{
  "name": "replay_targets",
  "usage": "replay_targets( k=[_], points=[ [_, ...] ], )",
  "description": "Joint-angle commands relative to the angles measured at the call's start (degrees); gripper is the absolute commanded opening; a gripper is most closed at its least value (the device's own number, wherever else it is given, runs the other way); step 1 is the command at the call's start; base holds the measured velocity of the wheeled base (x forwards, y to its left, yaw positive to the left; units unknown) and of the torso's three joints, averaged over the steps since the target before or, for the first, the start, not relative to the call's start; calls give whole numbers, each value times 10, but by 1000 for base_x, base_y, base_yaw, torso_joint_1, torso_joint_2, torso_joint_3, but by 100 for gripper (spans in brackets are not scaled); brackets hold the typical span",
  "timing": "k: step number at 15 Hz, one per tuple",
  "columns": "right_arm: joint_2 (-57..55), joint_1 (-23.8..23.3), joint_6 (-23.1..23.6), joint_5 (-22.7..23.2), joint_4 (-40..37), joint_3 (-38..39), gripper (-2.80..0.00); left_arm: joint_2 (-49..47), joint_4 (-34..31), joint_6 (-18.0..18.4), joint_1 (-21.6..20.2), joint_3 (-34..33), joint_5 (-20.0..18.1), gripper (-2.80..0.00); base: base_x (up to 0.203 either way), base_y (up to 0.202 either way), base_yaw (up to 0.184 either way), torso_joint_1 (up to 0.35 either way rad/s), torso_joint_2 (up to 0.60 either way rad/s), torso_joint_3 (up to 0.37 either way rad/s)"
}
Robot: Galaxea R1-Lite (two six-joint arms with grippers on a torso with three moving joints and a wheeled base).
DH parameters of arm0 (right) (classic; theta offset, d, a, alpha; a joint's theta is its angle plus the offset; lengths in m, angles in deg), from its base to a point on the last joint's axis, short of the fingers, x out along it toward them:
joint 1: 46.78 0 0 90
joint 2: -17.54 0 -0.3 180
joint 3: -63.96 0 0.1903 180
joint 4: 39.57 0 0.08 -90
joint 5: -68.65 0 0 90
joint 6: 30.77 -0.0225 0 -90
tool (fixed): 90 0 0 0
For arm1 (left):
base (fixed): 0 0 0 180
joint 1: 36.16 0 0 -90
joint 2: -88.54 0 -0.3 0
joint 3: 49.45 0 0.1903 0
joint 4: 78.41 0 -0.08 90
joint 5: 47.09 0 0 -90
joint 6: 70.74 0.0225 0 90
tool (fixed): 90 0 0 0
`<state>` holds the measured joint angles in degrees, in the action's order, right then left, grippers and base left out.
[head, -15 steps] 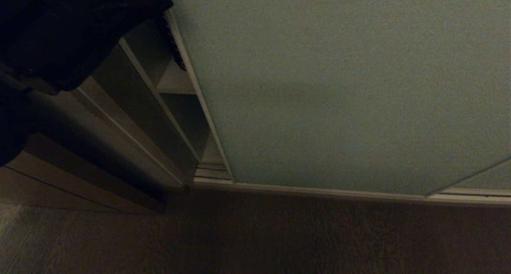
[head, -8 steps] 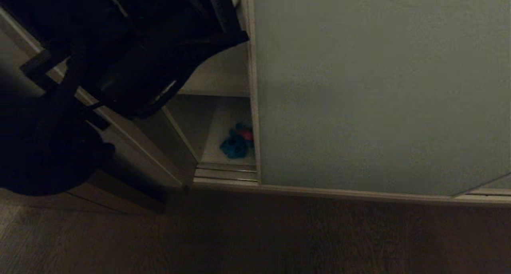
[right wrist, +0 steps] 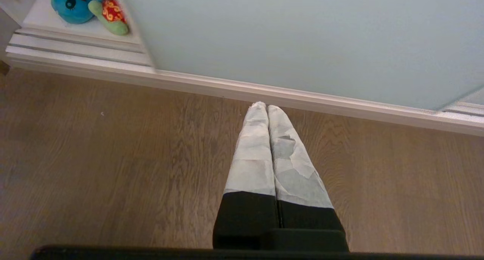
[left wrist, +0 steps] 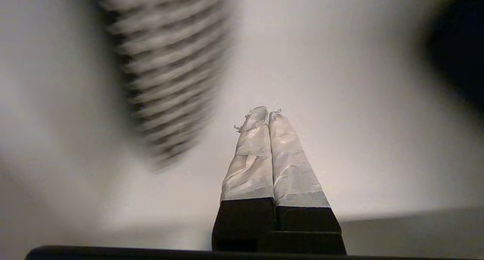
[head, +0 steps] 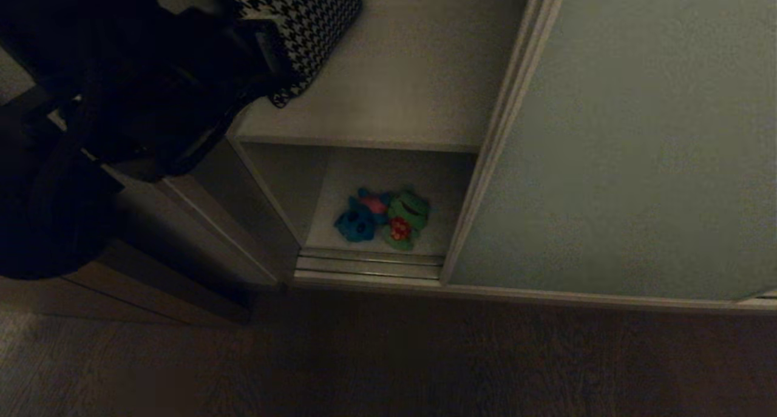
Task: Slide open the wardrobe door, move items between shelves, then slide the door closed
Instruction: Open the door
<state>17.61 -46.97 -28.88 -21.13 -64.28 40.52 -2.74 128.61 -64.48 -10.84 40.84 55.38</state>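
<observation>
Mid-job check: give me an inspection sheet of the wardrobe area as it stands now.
Surface: upper shelf and lower shelf, both pale boards.
Job's things: sliding door part open; teal plush toy and green plush toy side by side on the lower shelf.
Clutter: houndstooth bag on the upper shelf; something black to its right.
End effectors: left end effector shut, empty, by a pale surface; right end effector shut, empty, over the wooden floor.
Cables: nothing seen.
Surroundings: floor track under the opening.
</observation>
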Motion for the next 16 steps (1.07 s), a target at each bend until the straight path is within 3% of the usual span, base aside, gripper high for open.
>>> replay_targets(
  k=[1,4,9,12,15,16],
  points=[
    [0,0,0,0,0,0,-280,71,0,14,-67,-102,7,-280,0,0,0,0,0,0],
    [0,0,0,0,0,0,-280,207,-1,19,-121,-260,33,-280,0,0,0,0,0,0],
    [0,0,0,0,0,0,-280,446,-24,15,-142,-491,73,-280,0,0,0,0,0,0],
    [0,0,0,0,0,0,-280,578,-81,-2,-144,-572,110,-280,0,0,0,0,0,0],
    [0,0,0,0,0,1,-280,727,-194,-14,-145,-608,127,-280,0,0,0,0,0,0],
    [0,0,0,0,0,0,-280,754,-209,-31,-146,-626,148,-280,0,0,0,0,0,0]
  ],
)
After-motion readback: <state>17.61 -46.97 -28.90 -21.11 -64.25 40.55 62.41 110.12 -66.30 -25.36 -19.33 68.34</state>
